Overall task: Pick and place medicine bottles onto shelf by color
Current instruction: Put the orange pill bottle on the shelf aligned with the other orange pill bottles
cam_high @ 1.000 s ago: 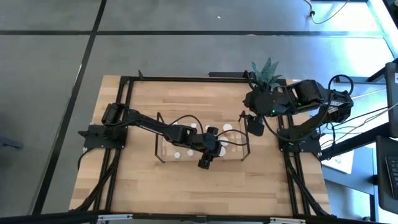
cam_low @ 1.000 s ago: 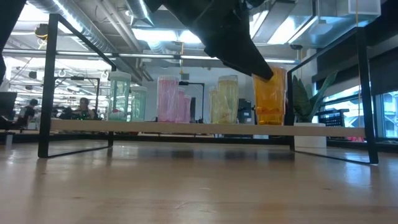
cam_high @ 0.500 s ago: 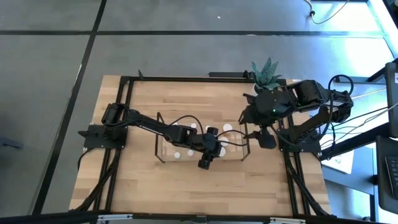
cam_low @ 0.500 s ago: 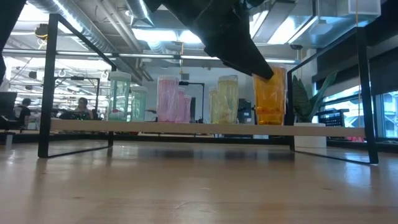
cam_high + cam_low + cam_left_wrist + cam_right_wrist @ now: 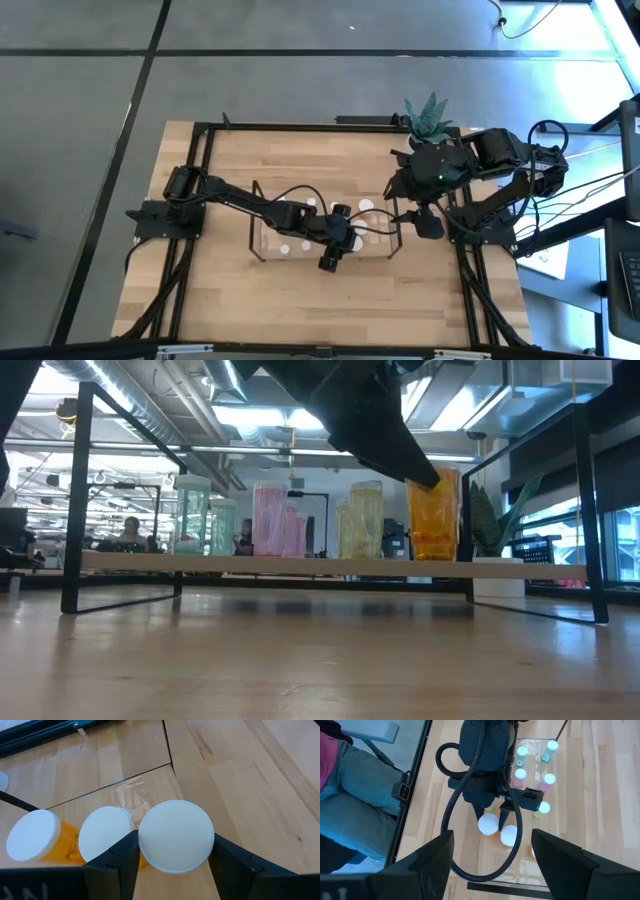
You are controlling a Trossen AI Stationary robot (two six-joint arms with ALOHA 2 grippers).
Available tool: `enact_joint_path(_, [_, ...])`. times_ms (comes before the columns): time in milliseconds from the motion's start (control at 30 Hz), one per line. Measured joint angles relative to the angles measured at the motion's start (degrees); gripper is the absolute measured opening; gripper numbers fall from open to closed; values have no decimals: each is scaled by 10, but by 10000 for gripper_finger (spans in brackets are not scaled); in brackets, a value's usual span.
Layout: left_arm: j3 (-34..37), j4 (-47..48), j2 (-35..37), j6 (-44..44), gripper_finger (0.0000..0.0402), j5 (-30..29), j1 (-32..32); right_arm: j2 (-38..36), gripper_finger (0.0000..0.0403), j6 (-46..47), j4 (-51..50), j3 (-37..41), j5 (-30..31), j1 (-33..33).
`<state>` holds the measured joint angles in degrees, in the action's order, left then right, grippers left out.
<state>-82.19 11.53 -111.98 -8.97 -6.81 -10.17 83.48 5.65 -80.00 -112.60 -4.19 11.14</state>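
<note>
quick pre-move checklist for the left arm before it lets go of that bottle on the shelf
1. Left gripper closed on the white-capped orange bottle: ok, a finger on each side of the cap.
2. Bottle over the shelf, at its right end: ok.
3. Colour match: ok, two more orange bottles stand right beside it; green, pink and yellowish groups sit further along.
4. Bottle base resting on the shelf board: ok, it stands level with the other bottles in the low view.
5. Right gripper out of the way: ok, open and empty, off the shelf's right end.
6. Gap to the nearest cap: not ok, very tight.
</note>
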Motion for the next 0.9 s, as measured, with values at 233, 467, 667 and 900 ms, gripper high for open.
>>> enact_joint_path(233, [0, 6, -1, 1, 190, 0, 3, 0, 268, 1, 0, 0, 0, 0])
enact_joint_path(467, [0, 13, -6, 14, 191, 3, 5, 0, 268, 2, 0, 0, 0, 0])
enact_joint_path(667, [0, 13, -6, 14, 211, 4, 6, 0, 268, 1, 1, 0, 0, 0])
enact_joint_path(900, [0, 13, -6, 15, 254, 5, 6, 0, 268, 0, 1, 0, 0, 0])
